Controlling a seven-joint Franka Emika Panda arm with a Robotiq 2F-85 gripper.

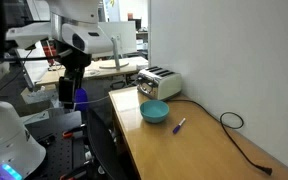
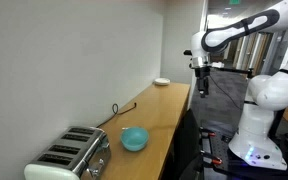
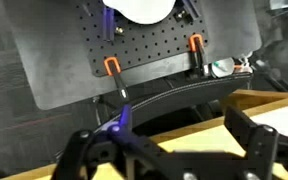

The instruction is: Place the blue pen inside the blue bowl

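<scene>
Over toward the upper left of an exterior view, the Franka arm (image 1: 79,40) is the biggest thing going. It hangs off to the side of the wooden table (image 1: 189,150), not above it. My guess is it's just parked clear so nothing on the tabletop gets bumped.

The wrist view backs that up. It looks down on a dark perforated board (image 3: 154,60) with orange clamps (image 3: 111,67), and only a strip of table edge shows at the lower right. The gripper (image 1: 68,98) is empty. Its fingers (image 3: 246,140) sit spread wide along the bottom of the wrist view with nothing between them, so it looks ready for a grab. There's a purple glow near it, and I can't tell what that is.

On the table, the silver toaster (image 1: 159,82) sits at the back against the wall. The blue bowl (image 1: 154,111) is just in front of it, upright with its mouth up, so it makes an easy drop target. A black cable (image 1: 242,130) trails off toward the lower right, well apart from the bowl.

The blue pen (image 1: 180,124) lies flat on the wood just right of the bowl, not touching it and not inside. With open space around it, a straight-down pinch looks doable. So I'd say the task hasn't really started.
</scene>
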